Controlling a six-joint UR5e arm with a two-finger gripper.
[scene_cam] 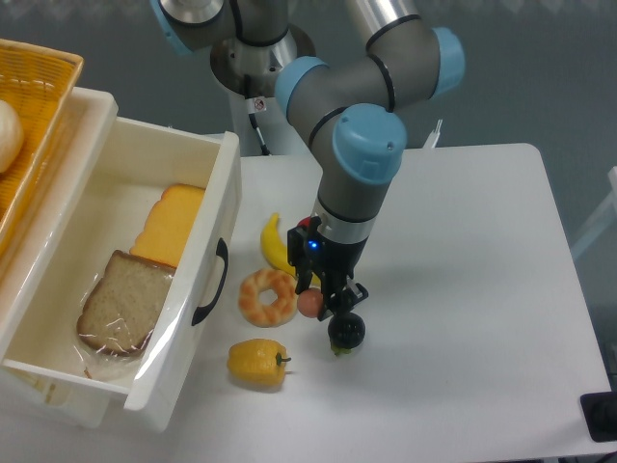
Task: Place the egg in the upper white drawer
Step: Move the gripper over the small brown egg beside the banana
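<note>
The egg is a small pinkish oval held in my gripper above the white table, between the doughnut and the black round fruit. My gripper is well above the table right at the egg, its dark fingers against the egg's right side and partly covering it. I cannot make out how wide the jaws stand. The upper white drawer stands pulled open at the left, with its black curved handle facing the egg. It holds a bread slice and orange cheese slices.
A banana lies behind the doughnut. A yellow pepper lies in front of it, near the drawer's corner. A woven yellow basket sits above the drawer at top left. The table's right edge is far off.
</note>
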